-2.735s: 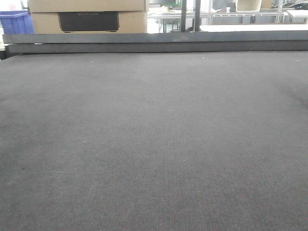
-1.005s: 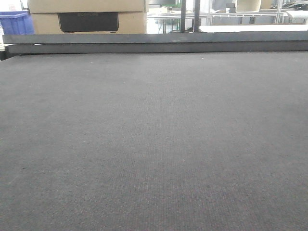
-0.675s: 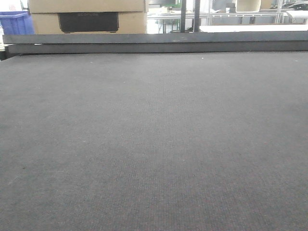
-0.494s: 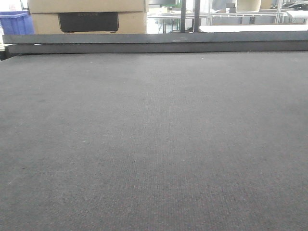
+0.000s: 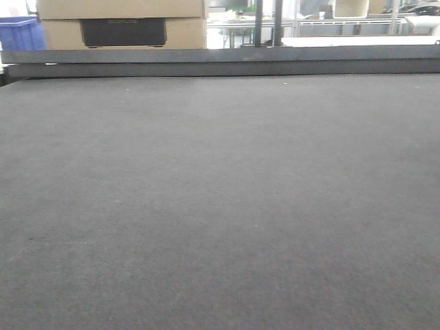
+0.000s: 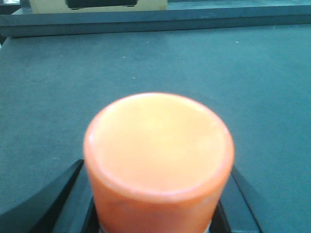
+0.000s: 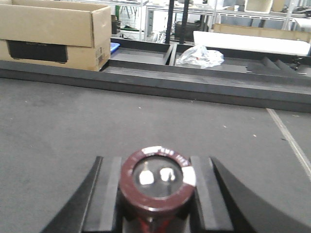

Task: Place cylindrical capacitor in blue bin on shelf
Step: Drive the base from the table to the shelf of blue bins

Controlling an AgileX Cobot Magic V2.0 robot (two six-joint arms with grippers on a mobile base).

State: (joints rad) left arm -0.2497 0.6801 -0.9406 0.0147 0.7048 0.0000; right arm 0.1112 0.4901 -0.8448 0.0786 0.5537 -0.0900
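Observation:
The cylindrical capacitor [image 7: 158, 180], a short maroon cylinder with a dark top and two shiny terminals, stands upright between the black fingers of my right gripper [image 7: 156, 162], which is shut on it above the dark mat [image 7: 58, 126]. In the left wrist view my left gripper [image 6: 156, 170] is shut on a wide orange cylinder [image 6: 158, 141] that fills the lower middle and hides most of the fingers. A blue bin [image 5: 15, 33] shows far off at the back left of the front view. The shelf is out of view, and neither gripper appears in the front view.
The dark mat [image 5: 220, 192] ends at a raised dark rail [image 5: 220, 62]. Behind it stands a cardboard box [image 5: 120, 24] [image 7: 53, 31]. A crumpled plastic bag [image 7: 199, 56] and a white board [image 7: 250, 42] lie beyond the rail at the right.
The front view has drifted slightly, so the box and the background sit a little further left. Nothing on the mat has changed.

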